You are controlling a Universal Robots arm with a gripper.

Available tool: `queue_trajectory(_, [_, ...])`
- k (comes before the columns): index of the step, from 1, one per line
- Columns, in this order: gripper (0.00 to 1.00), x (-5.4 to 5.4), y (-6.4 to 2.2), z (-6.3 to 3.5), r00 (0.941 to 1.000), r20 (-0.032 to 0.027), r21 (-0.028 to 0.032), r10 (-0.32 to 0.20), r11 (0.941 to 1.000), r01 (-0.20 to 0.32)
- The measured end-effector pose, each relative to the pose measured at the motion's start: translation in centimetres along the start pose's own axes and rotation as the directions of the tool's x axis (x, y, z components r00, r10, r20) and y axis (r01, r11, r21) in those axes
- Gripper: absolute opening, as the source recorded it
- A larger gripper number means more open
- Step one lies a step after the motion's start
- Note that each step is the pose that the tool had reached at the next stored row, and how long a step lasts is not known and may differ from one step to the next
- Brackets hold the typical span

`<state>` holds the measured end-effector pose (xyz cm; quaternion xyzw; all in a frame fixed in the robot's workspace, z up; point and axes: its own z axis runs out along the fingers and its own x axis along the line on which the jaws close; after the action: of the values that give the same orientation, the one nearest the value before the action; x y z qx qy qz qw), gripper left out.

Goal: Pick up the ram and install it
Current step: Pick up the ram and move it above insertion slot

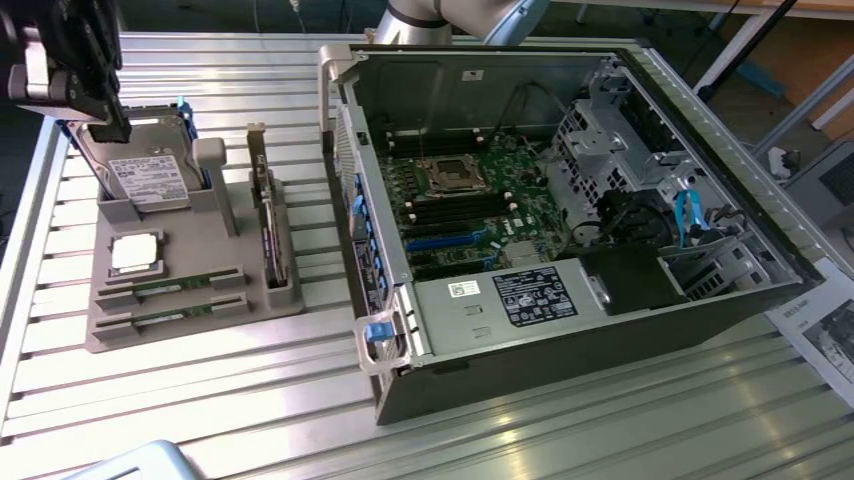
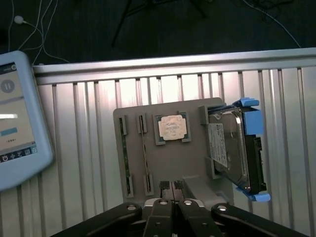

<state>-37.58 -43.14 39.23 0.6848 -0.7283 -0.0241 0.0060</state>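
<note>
RAM [image 1: 174,282]: thin green stick, on edge.
In slot of grey holder [image 1: 200,245]; 2nd stick [image 1: 171,311] parallel, just beside, in own slot.

I'm standing by a table [image 1: 187,400] of ribbed aluminium slats, silvery across its whole width. Light falls hard on it toward the exterior view's left, bleaching the slats almost white. Beyond the table's edge lies a dark floor [image 2: 207,24] with thin white cables [image 2: 19,20] trailing over it. At the exterior view's far right, a pale metal leg [image 1: 731,50] slants before an orange-brown panel [image 1: 817,50].
</note>
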Motion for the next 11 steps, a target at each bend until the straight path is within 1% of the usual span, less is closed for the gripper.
queue_trajectory(11, [0.10, 0.01, -0.01, 0.00, 0.9999, -0.0006, -0.0003, -0.012, 0.9999, 0.012])
